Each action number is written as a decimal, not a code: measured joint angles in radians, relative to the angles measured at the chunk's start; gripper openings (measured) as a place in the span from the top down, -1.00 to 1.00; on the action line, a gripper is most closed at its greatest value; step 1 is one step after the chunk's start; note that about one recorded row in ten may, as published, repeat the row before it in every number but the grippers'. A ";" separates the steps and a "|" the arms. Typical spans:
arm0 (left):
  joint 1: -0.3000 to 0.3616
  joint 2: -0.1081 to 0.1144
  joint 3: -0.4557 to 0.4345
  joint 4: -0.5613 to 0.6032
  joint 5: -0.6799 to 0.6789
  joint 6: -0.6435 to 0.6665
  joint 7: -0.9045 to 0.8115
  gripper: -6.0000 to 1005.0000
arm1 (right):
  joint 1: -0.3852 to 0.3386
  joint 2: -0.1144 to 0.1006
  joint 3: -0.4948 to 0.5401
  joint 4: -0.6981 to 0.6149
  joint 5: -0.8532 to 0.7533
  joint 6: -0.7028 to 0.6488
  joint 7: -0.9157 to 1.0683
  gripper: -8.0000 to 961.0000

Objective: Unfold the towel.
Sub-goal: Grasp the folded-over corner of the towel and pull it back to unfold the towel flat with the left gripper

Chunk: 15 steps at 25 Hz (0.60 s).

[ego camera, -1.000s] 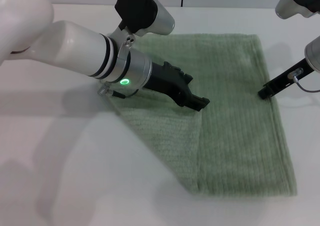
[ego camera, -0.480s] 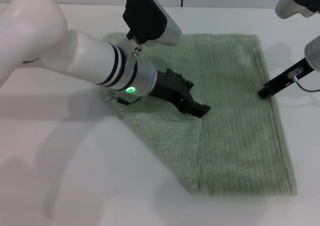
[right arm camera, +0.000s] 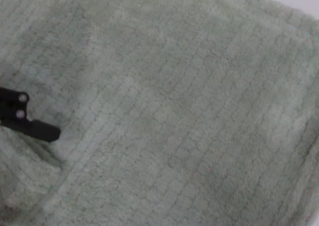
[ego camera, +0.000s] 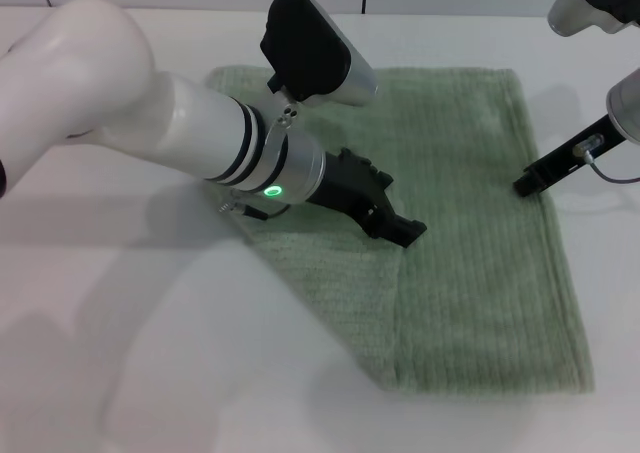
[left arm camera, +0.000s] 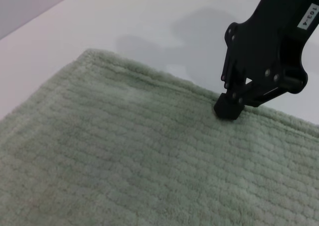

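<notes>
The pale green towel (ego camera: 470,203) lies on the white table, its left part folded over in a diagonal flap (ego camera: 330,273). My left gripper (ego camera: 403,230) is open, its tip low on the cloth at the flap's upper edge; it pinches no cloth. It also shows in the right wrist view (right arm camera: 37,128). My right gripper (ego camera: 524,185) is shut, its tip resting on the towel's right hem. It also shows in the left wrist view (left arm camera: 228,109), touching the towel's edge (left arm camera: 149,76).
The white table (ego camera: 120,353) lies bare in front and to the left of the towel. My bulky left arm (ego camera: 180,133) reaches across the towel's far-left part. The right arm (ego camera: 600,133) comes in from the right.
My left arm has slid a little to the right and nearer, its gripper tip moving along the flap's edge. The towel and the right gripper have not visibly moved.
</notes>
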 joint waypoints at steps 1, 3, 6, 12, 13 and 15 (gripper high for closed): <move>0.000 0.000 0.001 0.000 0.000 0.000 0.000 -0.56 | 0.000 0.000 0.000 0.000 0.000 0.000 0.000 0.99; -0.002 0.000 0.007 0.000 -0.001 -0.001 -0.001 -0.56 | 0.001 0.000 0.000 0.000 0.000 0.001 0.000 0.99; -0.003 0.000 0.018 0.000 -0.003 -0.002 -0.001 -0.56 | 0.001 0.000 0.000 0.000 0.000 0.001 0.000 0.99; -0.003 0.000 0.033 0.000 -0.008 -0.022 -0.001 -0.56 | 0.001 0.001 0.000 0.000 0.000 0.001 0.000 0.99; -0.003 0.000 0.035 0.000 -0.010 -0.024 -0.002 -0.56 | 0.001 0.001 -0.001 0.000 -0.001 0.001 0.000 0.99; -0.003 0.000 0.036 0.000 -0.012 -0.027 -0.002 -0.56 | 0.001 0.001 -0.001 0.000 -0.001 0.001 0.000 0.99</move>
